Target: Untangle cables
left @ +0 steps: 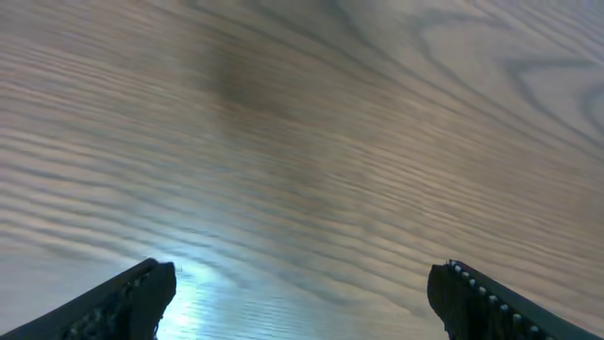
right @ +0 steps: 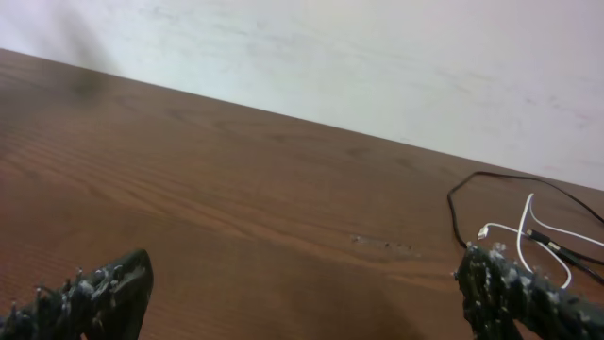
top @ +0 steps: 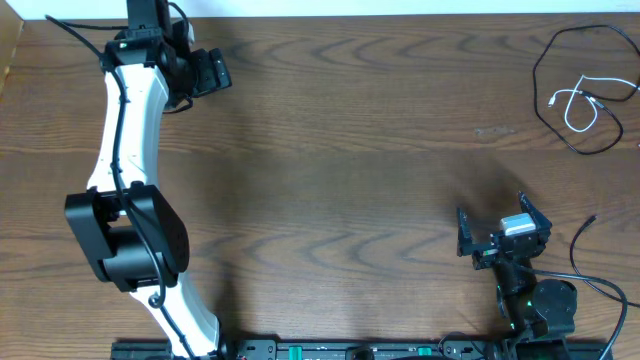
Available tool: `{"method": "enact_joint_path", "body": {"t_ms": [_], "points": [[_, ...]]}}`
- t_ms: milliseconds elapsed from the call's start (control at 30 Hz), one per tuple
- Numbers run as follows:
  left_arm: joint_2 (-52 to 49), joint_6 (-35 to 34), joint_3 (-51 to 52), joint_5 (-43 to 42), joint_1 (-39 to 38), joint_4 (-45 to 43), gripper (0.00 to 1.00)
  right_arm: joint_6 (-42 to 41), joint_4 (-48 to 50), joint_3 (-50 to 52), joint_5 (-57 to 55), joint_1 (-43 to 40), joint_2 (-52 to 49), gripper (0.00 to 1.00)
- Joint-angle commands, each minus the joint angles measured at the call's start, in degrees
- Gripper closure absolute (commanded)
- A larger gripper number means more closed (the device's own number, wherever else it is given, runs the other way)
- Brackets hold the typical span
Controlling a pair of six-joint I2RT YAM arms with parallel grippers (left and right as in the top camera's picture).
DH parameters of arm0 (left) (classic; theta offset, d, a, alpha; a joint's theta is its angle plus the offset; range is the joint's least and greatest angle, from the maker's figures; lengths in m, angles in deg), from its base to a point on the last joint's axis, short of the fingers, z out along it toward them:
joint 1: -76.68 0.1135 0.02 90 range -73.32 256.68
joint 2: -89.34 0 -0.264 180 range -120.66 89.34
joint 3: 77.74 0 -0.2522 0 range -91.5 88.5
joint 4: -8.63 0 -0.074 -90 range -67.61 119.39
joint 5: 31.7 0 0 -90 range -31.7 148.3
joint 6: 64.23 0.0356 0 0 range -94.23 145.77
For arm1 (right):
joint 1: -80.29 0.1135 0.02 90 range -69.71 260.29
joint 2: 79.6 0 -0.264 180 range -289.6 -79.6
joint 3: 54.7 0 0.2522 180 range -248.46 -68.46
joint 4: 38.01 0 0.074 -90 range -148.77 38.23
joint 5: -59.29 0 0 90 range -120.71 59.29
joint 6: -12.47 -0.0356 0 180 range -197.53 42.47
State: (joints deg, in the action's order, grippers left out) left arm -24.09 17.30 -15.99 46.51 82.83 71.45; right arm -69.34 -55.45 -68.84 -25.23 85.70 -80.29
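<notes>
Overhead first, we saw the left gripper in the upper left of the frame, at the end of its white arm. It hung over bare wooden table and touched nothing, but from that height we could not judge how far its jaws stood apart. The right gripper sat in the lower right with its two fingers clearly spread and nothing between them. The black cable lay as a wide loop in the upper right corner. The white cable was curled inside that loop and lay over it towards the right edge, though the crossings were too small for us to sort out. Both cords were well apart from either gripper.

Next, in the left wrist view, we found the left gripper wide open. One finger was in each lower corner, with only blurred wood grain between them.

Lastly, in the right wrist view, the right gripper was also spread wide and empty. The black cable and the white cable lay at the right of the frame, beyond the right-hand finger, near the table's far edge under a pale wall.
</notes>
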Motion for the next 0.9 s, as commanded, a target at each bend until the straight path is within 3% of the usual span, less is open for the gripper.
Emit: {"method": "enact_joint_path", "body": {"t_ms": [0, 167, 233, 567, 667, 867], "points": [[7.65, 1.16, -0.35, 6.29, -0.42, 0.02, 0.09, 0.15, -0.26, 0.07, -0.46, -0.07, 0.31, 0.01], [19.21, 2.05, 2.14, 13.62, -1.16, -0.04, 0.09, 0.15, -0.26, 0.07, -0.46, -0.07, 0.31, 0.01], [26.27, 2.08, 7.76, 17.4, -1.09, -3.04, 0.09, 0.15, -0.26, 0.07, -0.46, -0.07, 0.31, 0.0], [58.49, 2.73, 52.28, 17.64, -1.11, -42.88, 0.09, 0.15, -0.26, 0.07, -0.46, -0.07, 0.31, 0.01], [66.14, 3.02, 63.8, 17.66, -1.16, -51.34, 0.09, 0.13, -0.26, 0.07, -0.46, -0.07, 0.31, 0.01], [84.32, 11.87, 85.99, 17.66, -3.87, -64.85, 0.09, 0.13, -0.26, 0.07, -0.46, -0.07, 0.31, 0.01]]}}
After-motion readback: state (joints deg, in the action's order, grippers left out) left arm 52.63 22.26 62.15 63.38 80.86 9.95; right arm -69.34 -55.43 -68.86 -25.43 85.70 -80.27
